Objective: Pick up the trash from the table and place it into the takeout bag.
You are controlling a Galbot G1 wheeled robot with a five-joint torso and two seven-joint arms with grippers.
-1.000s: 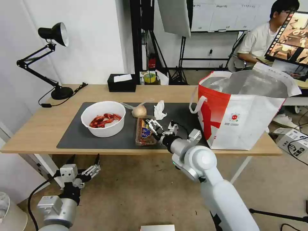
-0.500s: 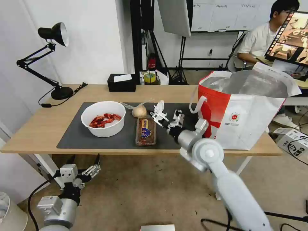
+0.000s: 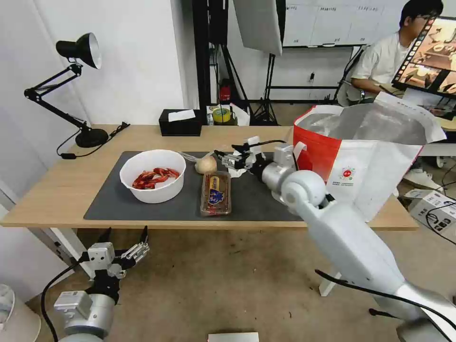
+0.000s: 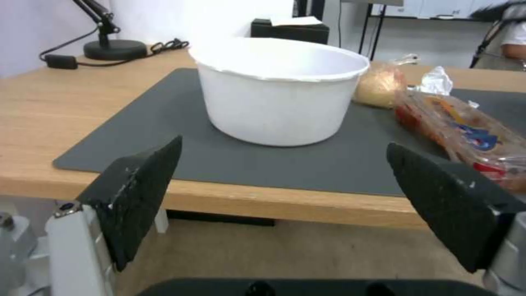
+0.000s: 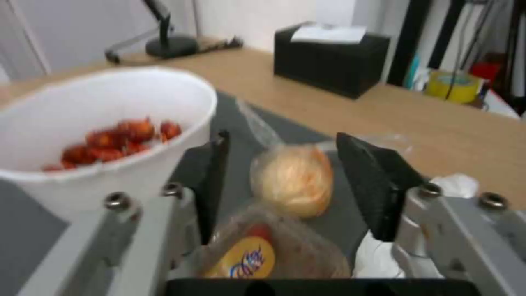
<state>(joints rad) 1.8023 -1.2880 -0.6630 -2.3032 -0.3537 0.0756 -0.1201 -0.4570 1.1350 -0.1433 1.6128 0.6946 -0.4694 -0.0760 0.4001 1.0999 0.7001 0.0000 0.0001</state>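
On the dark mat point(image 3: 142, 209) of the table point(image 3: 57, 190) stand a white bowl point(image 3: 152, 187) of red shells point(image 3: 156, 176), a clear tray point(image 3: 216, 192) and a clear bag with a beige lump point(image 3: 206, 164). The crumpled tissue point(image 4: 437, 81) lies beyond the tray, partly covered by my right gripper point(image 3: 224, 156). That gripper is half closed and closing and hovers low, its fingers point(image 5: 211, 185) framing the lump point(image 5: 293, 179) from above the tray's far end. The takeout bag point(image 3: 370, 166) stands open at the table's right end. My left gripper point(image 3: 126, 244) hangs open below the table's front edge, facing the bowl point(image 4: 279, 90).
A black desk lamp point(image 3: 80, 52) stands at the table's far left corner with its cord trailing. A black tissue box point(image 3: 179, 122) sits at the far edge. A cardboard box point(image 3: 434, 209) lies on the floor to the right.
My right arm has swung away from the tray's right side, rising and reaching farther over the mat; its gripper now points left toward the lump. The left arm has not moved.
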